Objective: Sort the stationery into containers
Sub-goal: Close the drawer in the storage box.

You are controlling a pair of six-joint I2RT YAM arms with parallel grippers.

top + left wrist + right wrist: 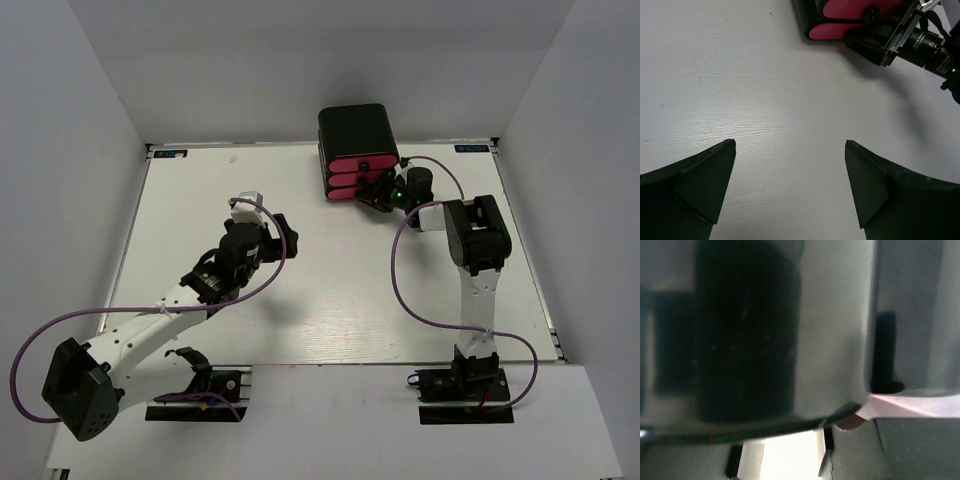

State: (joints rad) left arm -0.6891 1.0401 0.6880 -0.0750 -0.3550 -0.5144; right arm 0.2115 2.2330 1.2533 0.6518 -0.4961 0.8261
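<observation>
The container is a black rounded box (353, 128) at the table's far middle, with stacked pink drawers (347, 166) facing the near side. It also shows in the left wrist view (837, 10), with one small black knob (871, 13). My right gripper (379, 192) is closed around the knob of the bottom drawer. The right wrist view is a close blur with a strip of pink (915, 407). My left gripper (790, 145) is open and empty over bare table, also in the top view (285, 238). No pens or markers are in view.
The white table (330, 300) is walled in by grey panels at the back and both sides. Purple cables (420, 300) loop off both arms. The right arm's wrist camera (925, 42) sits just right of the drawers.
</observation>
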